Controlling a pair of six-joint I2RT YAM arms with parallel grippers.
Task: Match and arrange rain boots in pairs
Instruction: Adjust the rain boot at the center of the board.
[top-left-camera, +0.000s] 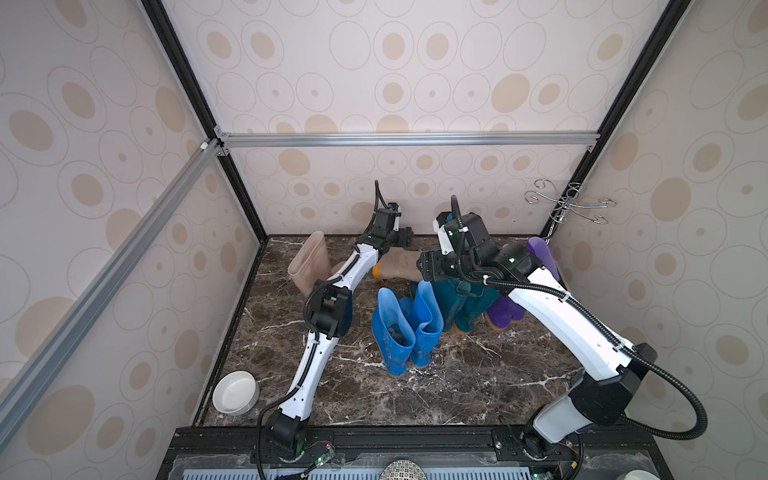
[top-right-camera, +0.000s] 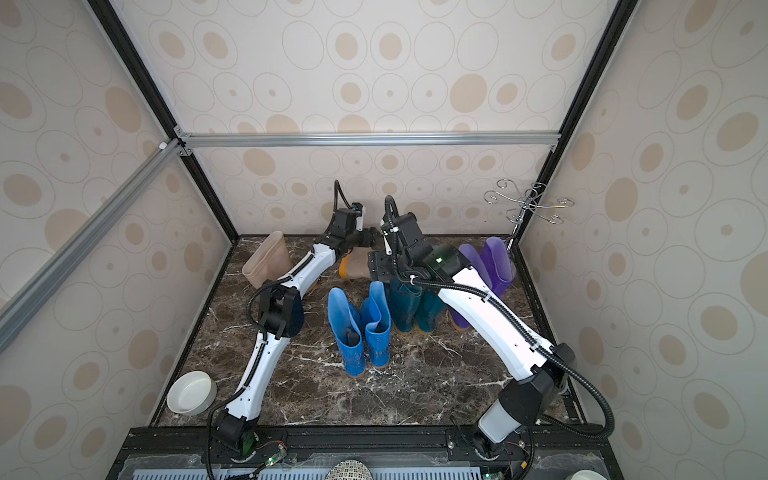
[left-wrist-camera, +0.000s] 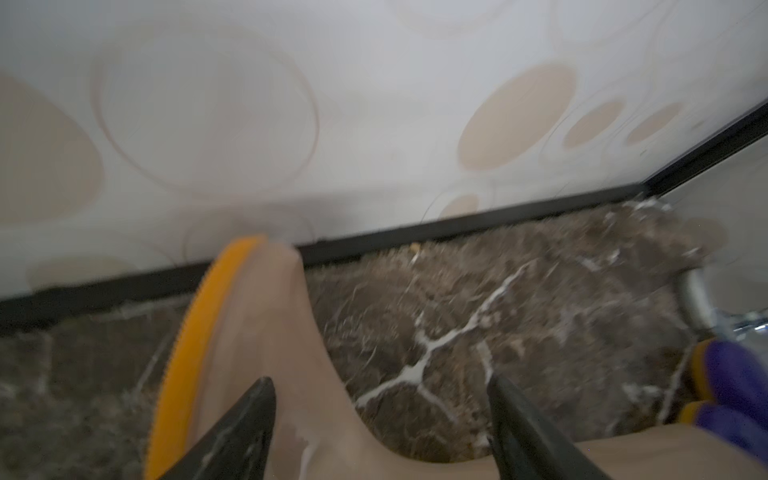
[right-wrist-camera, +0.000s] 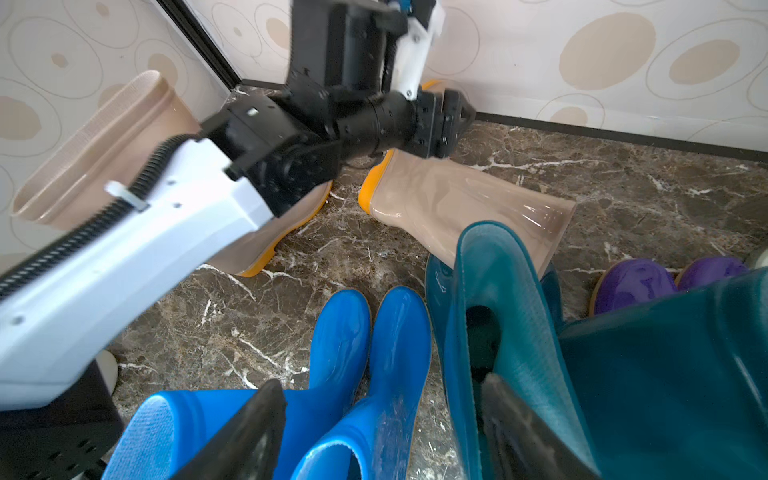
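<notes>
The left hand (left-wrist-camera: 380, 378) is wide open over a beige boot (right-wrist-camera: 457, 203) that lies on its side on the worktop (top-left-camera: 457, 374), near the back wall. The second beige boot (top-left-camera: 309, 262) stands upright beside it. The right hand (right-wrist-camera: 382, 380), also wide and holding nothing, hovers above the blue pair (top-left-camera: 392, 328) and the teal pair (top-left-camera: 457, 307). The purple pair (top-right-camera: 496, 266) stands just beside the teal one.
</notes>
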